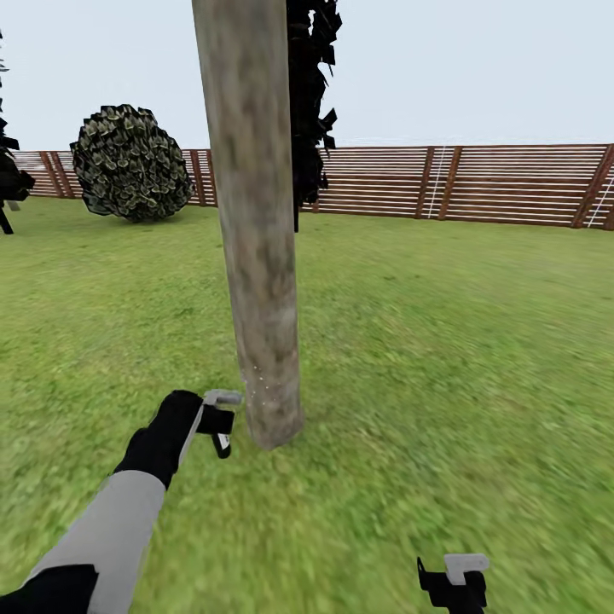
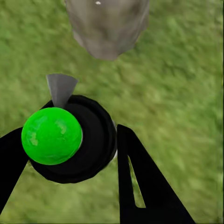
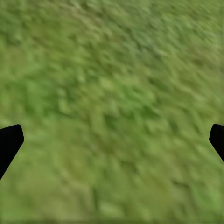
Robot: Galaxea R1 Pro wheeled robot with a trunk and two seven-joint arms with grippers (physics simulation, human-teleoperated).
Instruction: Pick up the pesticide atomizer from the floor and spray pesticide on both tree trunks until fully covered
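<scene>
Atomizer [image 2: 65, 140] clamped in left gripper [image 1: 220, 422], nozzle beside tree trunk [image 1: 256, 239]; few specks [image 1: 260, 384] low down. Sweep upward, circle trunk. Right gripper [image 3: 112, 140] spread, empty.

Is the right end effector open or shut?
Open: in the right wrist view its two black fingertips sit far apart, with only grass between them.

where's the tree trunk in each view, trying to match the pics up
Head view: the tree trunk rises from top centre-left to its base on the lawn, just beyond the left gripper.
Left wrist view: its flared base shows at the top edge, past the pesticide atomizer held between the fingers.
Right wrist view: not in it; grass between the spread fingertips.
Shared landmark: the lawn, green in all three.
</scene>
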